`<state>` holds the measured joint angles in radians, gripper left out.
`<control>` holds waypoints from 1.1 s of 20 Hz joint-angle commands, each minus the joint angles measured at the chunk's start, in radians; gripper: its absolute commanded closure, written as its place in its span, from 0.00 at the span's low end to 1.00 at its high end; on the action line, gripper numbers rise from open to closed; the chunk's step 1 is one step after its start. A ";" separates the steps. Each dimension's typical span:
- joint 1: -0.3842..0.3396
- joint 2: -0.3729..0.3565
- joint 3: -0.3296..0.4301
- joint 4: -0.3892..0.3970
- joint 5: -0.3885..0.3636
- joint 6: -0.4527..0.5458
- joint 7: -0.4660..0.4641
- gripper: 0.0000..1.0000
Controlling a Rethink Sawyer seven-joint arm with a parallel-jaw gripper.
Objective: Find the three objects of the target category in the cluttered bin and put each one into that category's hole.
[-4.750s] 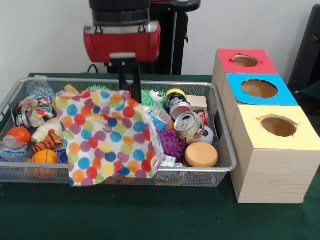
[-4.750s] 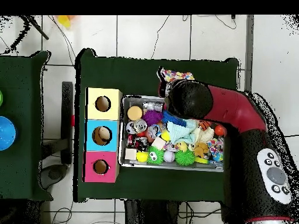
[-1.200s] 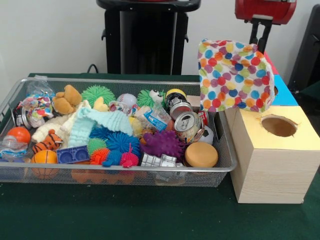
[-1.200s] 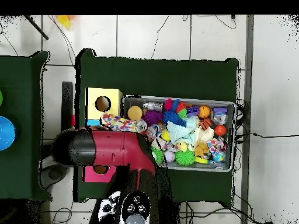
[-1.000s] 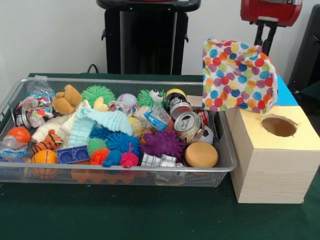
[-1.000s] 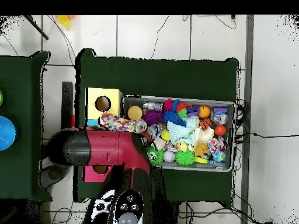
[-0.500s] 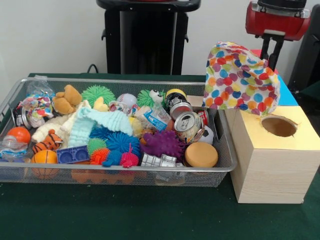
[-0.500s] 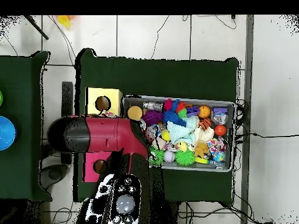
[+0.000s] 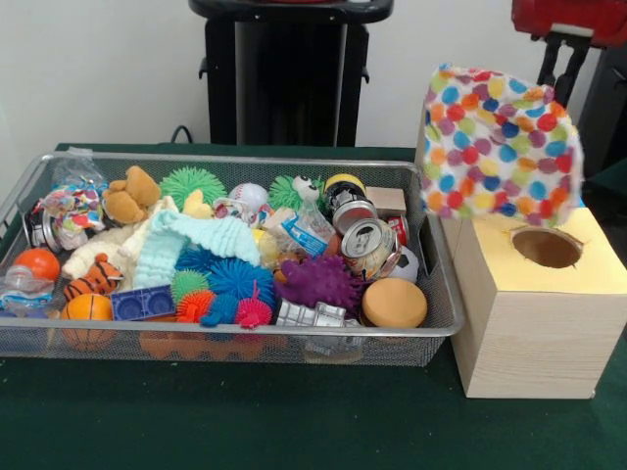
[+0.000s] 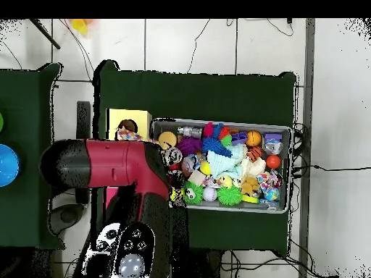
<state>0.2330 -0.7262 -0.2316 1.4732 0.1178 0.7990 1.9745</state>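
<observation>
Your hand (image 9: 566, 61) grips the polka-dot cloth (image 9: 500, 132), which hangs over the boxes (image 9: 534, 323) right of the bin (image 9: 436, 313).

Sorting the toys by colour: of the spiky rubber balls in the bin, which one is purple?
The purple spiky ball sits toward the bin's right end, just left of the tan foam disc and below the crushed can. The others are green, blue, orange or pink.

A polka-dot cloth (image 9: 500, 145) hangs bunched in mid-air above the row of boxes (image 9: 534, 304), at about two o'clock from the wire bin (image 9: 431, 323), apparently hiding the farther holes.
</observation>
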 commanded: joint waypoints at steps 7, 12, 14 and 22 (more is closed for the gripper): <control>0.066 0.004 -0.071 -0.169 0.059 0.310 0.397 1.00; 0.039 0.040 -0.054 -0.141 0.052 0.209 0.343 1.00; 0.019 0.057 -0.030 -0.108 0.056 0.128 0.319 1.00; -0.012 0.079 -0.002 -0.072 0.052 0.005 0.268 1.00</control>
<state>0.2779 -0.7041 -0.2946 1.3357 0.1616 0.8754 2.0916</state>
